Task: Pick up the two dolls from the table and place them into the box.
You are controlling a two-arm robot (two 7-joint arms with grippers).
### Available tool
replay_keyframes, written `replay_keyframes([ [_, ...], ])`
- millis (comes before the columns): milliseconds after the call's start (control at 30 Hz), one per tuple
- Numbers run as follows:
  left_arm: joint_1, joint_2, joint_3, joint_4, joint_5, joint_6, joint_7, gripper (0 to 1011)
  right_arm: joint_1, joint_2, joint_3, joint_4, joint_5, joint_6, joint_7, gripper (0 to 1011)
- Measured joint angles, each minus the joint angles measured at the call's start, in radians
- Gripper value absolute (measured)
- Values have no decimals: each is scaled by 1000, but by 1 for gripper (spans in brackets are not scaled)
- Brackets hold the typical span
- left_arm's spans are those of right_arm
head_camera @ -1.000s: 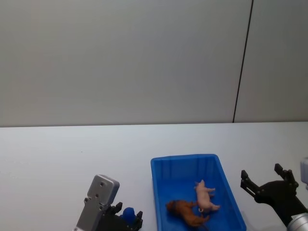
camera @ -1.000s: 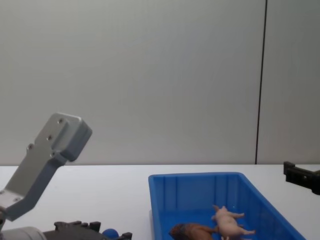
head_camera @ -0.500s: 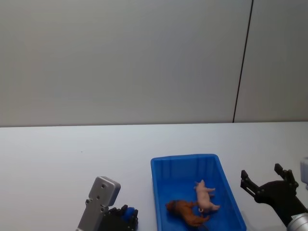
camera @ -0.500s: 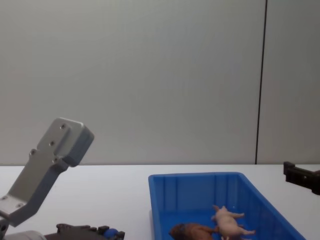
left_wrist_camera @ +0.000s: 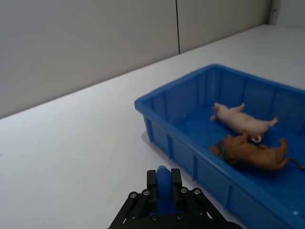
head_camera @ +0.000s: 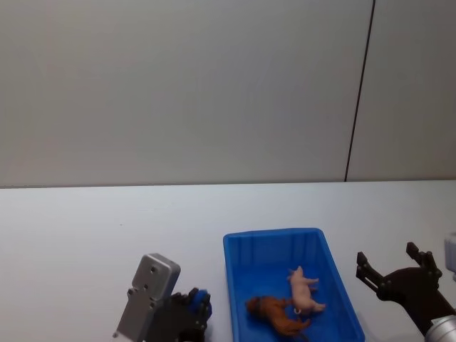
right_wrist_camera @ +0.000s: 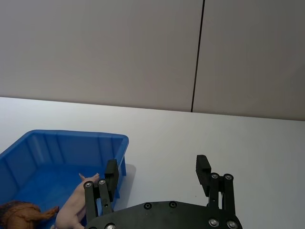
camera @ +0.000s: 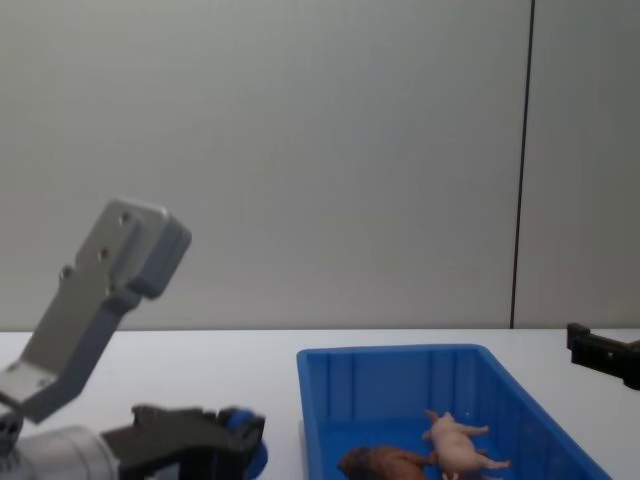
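Grasping is the step in hand, as we judge it. Our left gripper (left_wrist_camera: 162,200) sits at about seven o'clock on the table (head_camera: 85,235), just left of the box (head_camera: 236,285), with its fingers (left_wrist_camera: 175,183) closing on the blue toy (left_wrist_camera: 162,188). In the chest view the same gripper (camera: 240,445) hangs beside the box wall (camera: 380,385) close to the table top, the blue toy (camera: 252,450) showing at its tip.

Inside the box the brown animal (head_camera: 274,313) and the pink piglet (head_camera: 305,288) lie on their sides, touching each other near the six o'clock end; the left wrist view shows them (left_wrist_camera: 252,152) (left_wrist_camera: 240,119) the same way.

Our right gripper (head_camera: 395,274) is parked at about four o'clock, just right of the box, its fingers (right_wrist_camera: 110,174) spread wide and holding nothing.

Next, we reckon, the left gripper needs to rise enough to clear the near wall, travel right until the toy is over the bare floor at the twelve o'clock end, then release it.
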Motion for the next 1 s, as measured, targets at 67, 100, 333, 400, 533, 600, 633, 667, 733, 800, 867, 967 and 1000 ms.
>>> replay_keyframes([
  [67, -3, -1, -2, -7, 5, -17, -6, 165, 0, 0, 0, 0, 0, 0, 0, 1001],
  [100, -5, -2, -3, -9, 7, -25, -9, 165, 0, 0, 0, 0, 0, 0, 0, 1001],
  [333, -22, -10, -8, -36, 30, -76, -38, 126, 0, 0, 0, 0, 0, 0, 0, 1001],
  [400, -35, -17, -8, -47, 43, -97, -58, 117, 0, 0, 0, 0, 0, 0, 0, 1001],
  [533, -53, -29, -8, -57, 55, -121, -90, 95, 0, 0, 0, 0, 0, 0, 0, 1001],
  [600, -59, -35, -7, -59, 59, -130, -106, 87, 0, 0, 0, 0, 0, 0, 0, 1001],
  [633, -67, -42, -6, -61, 60, -137, -121, 88, 0, 0, 0, 0, 0, 0, 0, 1001],
  [667, -67, -42, -6, -61, 60, -137, -121, 90, 0, 0, 0, 0, 0, 0, 0, 1001],
  [733, -78, -50, -4, -61, 60, -150, -146, 145, 0, 0, 0, 0, 0, 0, 0, 1001],
  [800, -89, -60, -2, -60, 57, -162, -171, 199, 0, 0, 0, 0, 0, 0, 0, 1001],
  [867, -97, -68, 0, -55, 52, -170, -188, 272, 0, 0, 0, 0, 0, 0, 0, 1001],
  [967, -114, -84, 4, -45, 36, -187, -225, 328, 0, 0, 0, 0, 0, 0, 0, 1001],
  [1000, -121, -92, 6, -39, 28, -194, -241, 386, 0, 0, 0, 0, 0, 0, 0, 1001],
])
